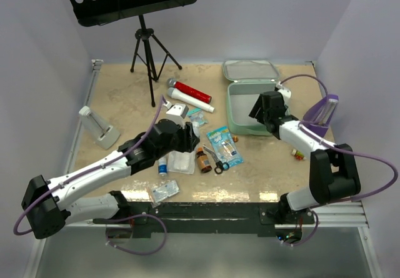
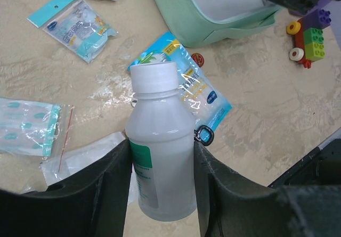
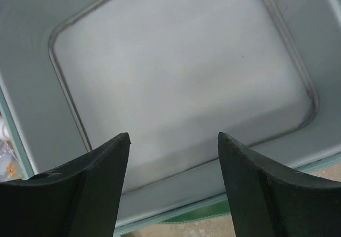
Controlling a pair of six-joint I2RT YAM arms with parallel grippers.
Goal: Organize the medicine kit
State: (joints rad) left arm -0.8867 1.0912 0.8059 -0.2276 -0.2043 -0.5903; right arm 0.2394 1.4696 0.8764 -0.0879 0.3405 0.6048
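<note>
The medicine kit (image 1: 232, 106) is a mint-green box standing open at the back right, and its lid (image 1: 250, 70) lies flat behind it. My right gripper (image 1: 261, 106) hangs over the box. In the right wrist view it (image 3: 173, 137) is open with nothing between its fingers, above the bare box floor (image 3: 176, 61). My left gripper (image 2: 161, 142) is shut on a white plastic bottle (image 2: 160, 157) with a green-edged label, held above the table. In the top view the left gripper (image 1: 187, 137) is mid-table among the loose items. A corner of the kit (image 2: 181, 18) shows ahead of the bottle.
Blue sachet packs (image 1: 223, 142), scissors (image 1: 219, 164), a brown bottle (image 1: 203, 160), clear bags (image 1: 164, 191), a red tube (image 1: 192, 92) and a white tube (image 1: 189, 100) lie mid-table. A toy-brick piece (image 2: 308, 37) and a purple stand (image 1: 324, 110) sit right. A music stand's tripod (image 1: 149, 53) is at the back.
</note>
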